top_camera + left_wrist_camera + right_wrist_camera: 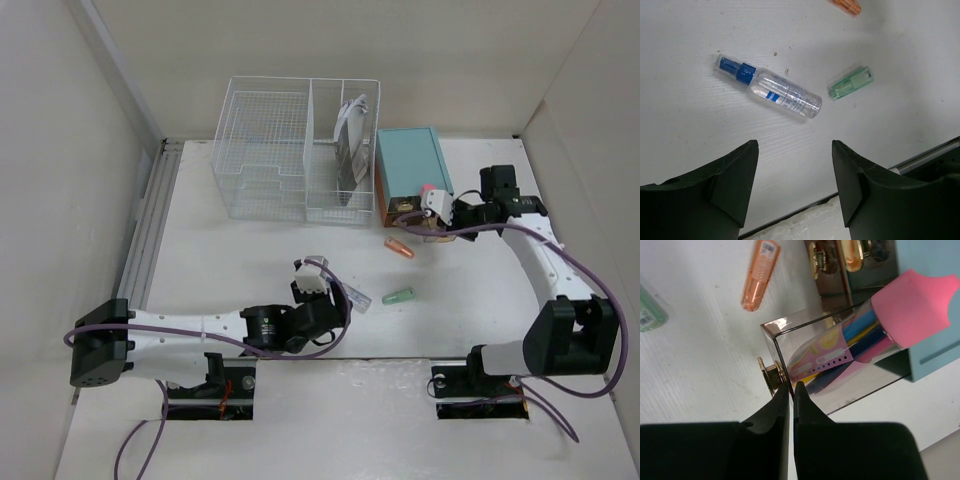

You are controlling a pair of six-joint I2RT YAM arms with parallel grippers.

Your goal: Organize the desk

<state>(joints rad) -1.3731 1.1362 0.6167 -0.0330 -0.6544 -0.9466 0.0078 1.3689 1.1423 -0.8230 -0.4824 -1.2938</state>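
One slip threatens: the right gripper (791,386), clenched on only the thin front wall of the clear plastic drawer (805,335) at its eleven o'clock, could lose it, while the left gripper (795,150) hangs spread open above the matte white desk (200,250) underlying everything.

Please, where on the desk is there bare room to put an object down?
Bare: the left of the desk, between the wire basket and the left arm. Crowded: centre up to the teal box, with spray bottle, green tube, orange tube and right pincer shut on the drawer's front wall.
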